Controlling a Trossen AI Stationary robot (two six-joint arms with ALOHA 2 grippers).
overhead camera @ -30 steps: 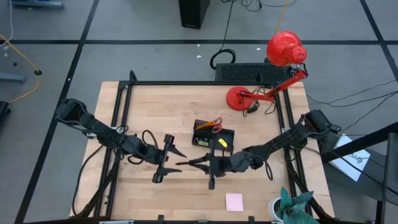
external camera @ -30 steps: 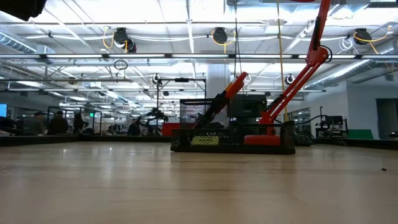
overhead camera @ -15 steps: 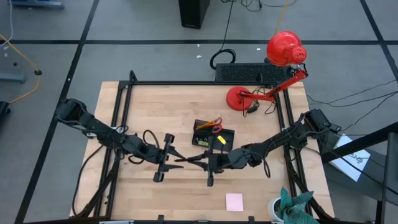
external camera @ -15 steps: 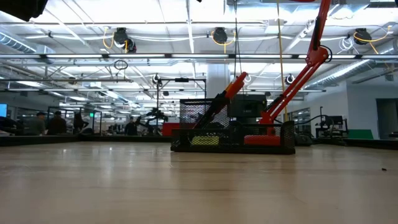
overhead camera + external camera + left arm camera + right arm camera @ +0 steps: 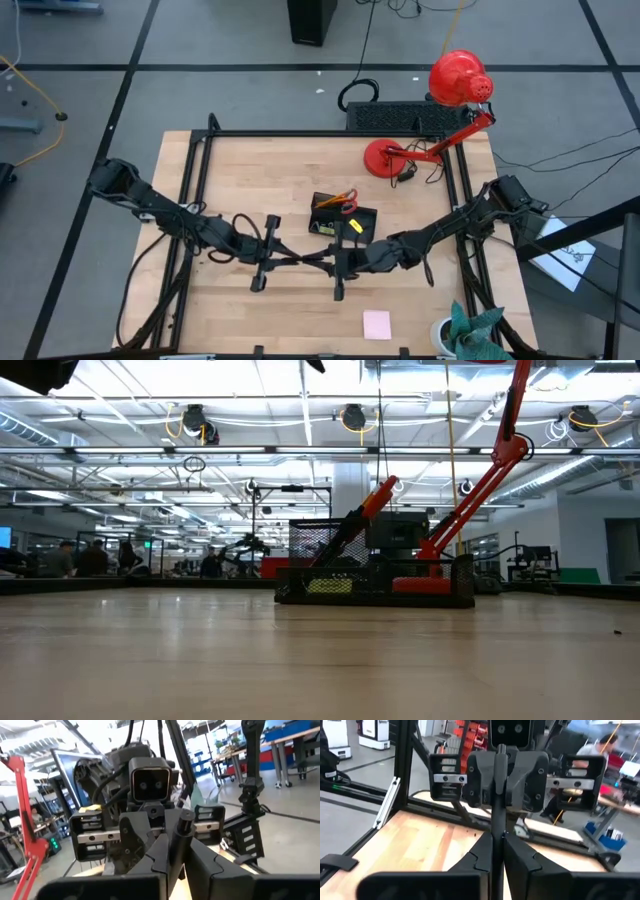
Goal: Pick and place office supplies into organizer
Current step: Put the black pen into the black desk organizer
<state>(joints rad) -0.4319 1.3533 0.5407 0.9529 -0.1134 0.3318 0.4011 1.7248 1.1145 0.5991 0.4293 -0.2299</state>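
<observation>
I see both hands meeting over the middle of the worktop [image 5: 230, 170], each clenched on one thin black pen [image 5: 300, 261] stretched between them: left hand [image 5: 281, 258] on its left end, right hand [image 5: 322, 263] on its right. The organizer [image 5: 342, 221] (scissors [image 5: 345, 203] inside) sits just beyond, and the pink sticky-note pad [image 5: 376, 324] lies near the front edge.

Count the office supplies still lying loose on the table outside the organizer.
1: a pink sticky-note pad near the table's front edge, right of centre. A thin black pen is held between both grippers; smaller items may be hidden.
</observation>
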